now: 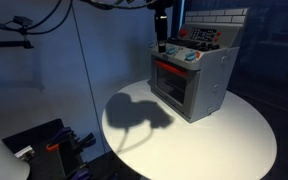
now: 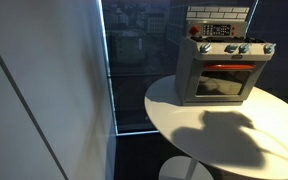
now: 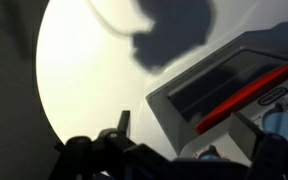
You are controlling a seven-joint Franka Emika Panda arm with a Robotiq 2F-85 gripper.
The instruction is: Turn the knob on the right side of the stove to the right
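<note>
A dim, blue-lit room holds a round white table (image 2: pixel 169 110). The toy stove (image 2: pixel 222 65) stands on it, toward 1 o'clock of the tabletop in an exterior view. Its grey-framed oven window faces the camera, under a row of small knobs. The task's knob (image 2: pixel 267 47) is the one at the 3 o'clock end of that row.

In an exterior view the gripper (image 1: pixel 162 42) hangs from 12 o'clock beside the stove's top, near the opposite end of the knob panel, touching nothing as far as I can tell. In the dark wrist view one finger (image 3: pixel 120 125) sits well off centre, so the jaws look wide and hold nothing.

The step in hand is the approach. I judge that the gripper should travel along the panel to the far knob and face it squarely. The jaws should straddle it at 9 and 3 o'clock and close lightly. The wrist should then roll clockwise about the knob's own axis. The stove looks light, so any pushing could slide it across the table.
</note>
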